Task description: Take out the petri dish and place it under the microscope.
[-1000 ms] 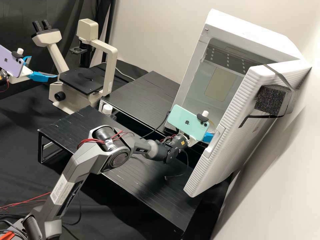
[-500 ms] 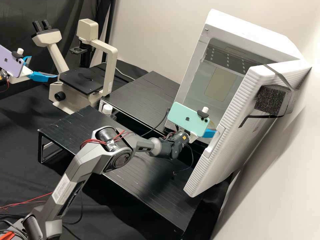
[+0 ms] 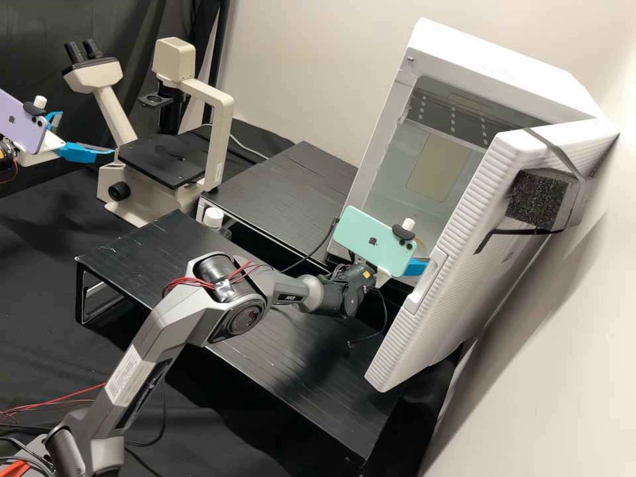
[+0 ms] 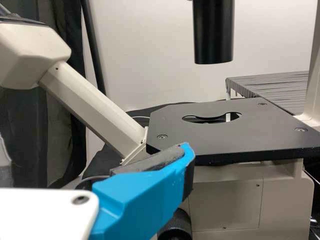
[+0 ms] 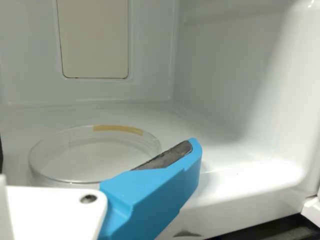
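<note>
Right claw [image 3: 416, 267] shifted; one petri dish [image 5: 92, 157] inside one cabinet [image 3: 497, 56].

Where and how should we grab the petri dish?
I'd pinch the petri dish across opposite sides of its wall, span permitting, coming in level through the white cabinet's open front. It's round, shallow and lies flat on the cabinet floor, with cabinet wall behind it.
</note>
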{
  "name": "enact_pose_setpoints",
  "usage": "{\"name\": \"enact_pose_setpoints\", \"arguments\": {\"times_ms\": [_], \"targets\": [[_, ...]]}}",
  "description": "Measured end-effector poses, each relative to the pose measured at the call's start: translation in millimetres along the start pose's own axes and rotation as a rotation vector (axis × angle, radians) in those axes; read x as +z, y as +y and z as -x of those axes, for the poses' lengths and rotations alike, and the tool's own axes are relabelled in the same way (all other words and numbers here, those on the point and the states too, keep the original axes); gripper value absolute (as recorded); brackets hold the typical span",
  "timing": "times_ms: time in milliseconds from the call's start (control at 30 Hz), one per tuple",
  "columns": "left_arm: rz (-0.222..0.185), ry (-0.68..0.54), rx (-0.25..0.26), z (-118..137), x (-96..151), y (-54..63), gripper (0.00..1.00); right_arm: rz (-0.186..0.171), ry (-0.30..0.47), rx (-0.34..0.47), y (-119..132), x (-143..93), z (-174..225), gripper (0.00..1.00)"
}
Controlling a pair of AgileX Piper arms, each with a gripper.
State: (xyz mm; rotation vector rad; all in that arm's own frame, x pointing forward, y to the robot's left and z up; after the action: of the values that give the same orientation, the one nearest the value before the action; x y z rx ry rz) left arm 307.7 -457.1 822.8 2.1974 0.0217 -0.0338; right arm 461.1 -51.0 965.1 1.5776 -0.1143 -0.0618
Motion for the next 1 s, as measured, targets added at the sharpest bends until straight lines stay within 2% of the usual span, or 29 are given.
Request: {"name": "enact_pose_setpoints", "arguments": {"times_ms": [233, 267, 367, 1000], "targets": [[0.000, 0.000, 0.000, 0.0, 0.0, 0.0, 1.00, 0.009, -0.006, -0.006, 1.9, -1.0, -0.8, 1.00], [0.000, 0.000, 0.000, 0.0, 0.0, 0.0, 1.00, 0.013, -0.006, -0.008, 2.2, -1.4, -1.0, 0.00], [0.000, 0.000, 0.000, 0.0, 0.0, 0.0, 1.00, 0.021, -0.014, -0.014, 2.5, -1.3, -1.3, 0.00], [0.000, 0.000, 0.000, 0.0, 0.0, 0.0, 1.00, 0.021, -0.013, -0.010, 4.6, -2.8, -2.0, 0.00]]}}
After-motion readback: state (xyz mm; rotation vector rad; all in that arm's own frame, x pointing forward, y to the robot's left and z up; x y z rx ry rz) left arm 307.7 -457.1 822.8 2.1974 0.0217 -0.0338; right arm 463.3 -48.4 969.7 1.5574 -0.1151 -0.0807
